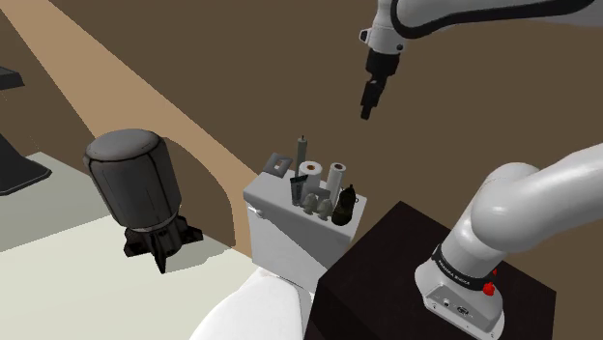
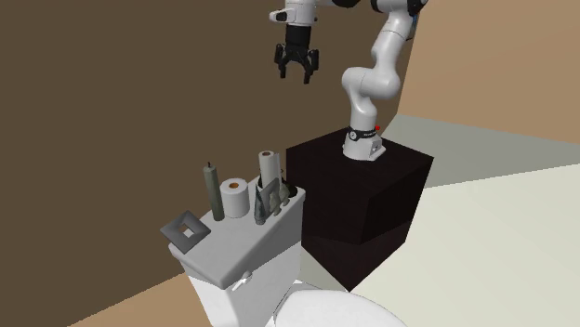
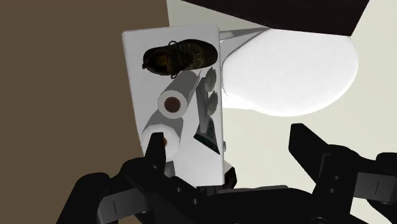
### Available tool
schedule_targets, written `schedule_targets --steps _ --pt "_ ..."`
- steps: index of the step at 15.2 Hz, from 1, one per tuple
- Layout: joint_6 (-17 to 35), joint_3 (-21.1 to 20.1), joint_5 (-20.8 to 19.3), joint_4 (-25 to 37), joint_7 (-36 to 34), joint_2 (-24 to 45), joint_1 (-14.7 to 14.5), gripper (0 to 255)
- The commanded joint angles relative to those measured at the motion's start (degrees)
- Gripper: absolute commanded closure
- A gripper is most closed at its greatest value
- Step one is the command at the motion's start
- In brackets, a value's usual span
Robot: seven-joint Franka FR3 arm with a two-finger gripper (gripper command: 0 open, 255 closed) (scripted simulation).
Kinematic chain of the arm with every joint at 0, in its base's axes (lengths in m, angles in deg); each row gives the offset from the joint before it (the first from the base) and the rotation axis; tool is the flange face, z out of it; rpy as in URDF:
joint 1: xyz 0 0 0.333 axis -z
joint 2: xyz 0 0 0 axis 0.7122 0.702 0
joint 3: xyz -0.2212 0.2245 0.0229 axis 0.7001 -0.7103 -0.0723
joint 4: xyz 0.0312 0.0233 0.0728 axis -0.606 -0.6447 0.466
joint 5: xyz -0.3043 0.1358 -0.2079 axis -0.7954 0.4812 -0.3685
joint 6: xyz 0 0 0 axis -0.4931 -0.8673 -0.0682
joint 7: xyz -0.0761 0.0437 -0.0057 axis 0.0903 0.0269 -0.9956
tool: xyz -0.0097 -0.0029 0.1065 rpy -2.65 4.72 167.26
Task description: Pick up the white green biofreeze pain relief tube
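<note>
The end effector hangs wide open, well above the toilet tank lid. There the tube stands upright near the edge, close beside paper rolls and a shoe. A slightly misaligned descent could topple these neighbours or push the tube off the lid.

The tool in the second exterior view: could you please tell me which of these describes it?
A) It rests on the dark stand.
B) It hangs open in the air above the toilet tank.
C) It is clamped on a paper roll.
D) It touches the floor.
B: the tool hangs open in the air, high above the toilet tank, and touches nothing.
</note>
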Motion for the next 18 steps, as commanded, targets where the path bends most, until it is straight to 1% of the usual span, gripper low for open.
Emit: schedule_targets --steps 1,9,13,18 --pt "3.8 0.9 -0.1 -0.4 2.0 3.8 -0.5 0" --pt "16.2 3.6 0.4 0.2 10.1 19.0 -2.1 0" --pt "21.5 4.4 1.4 2.2 14.4 27.5 -2.8 0" --pt "27.0 4.4 3.1 6.2 19.8 38.4 -3.2 0"
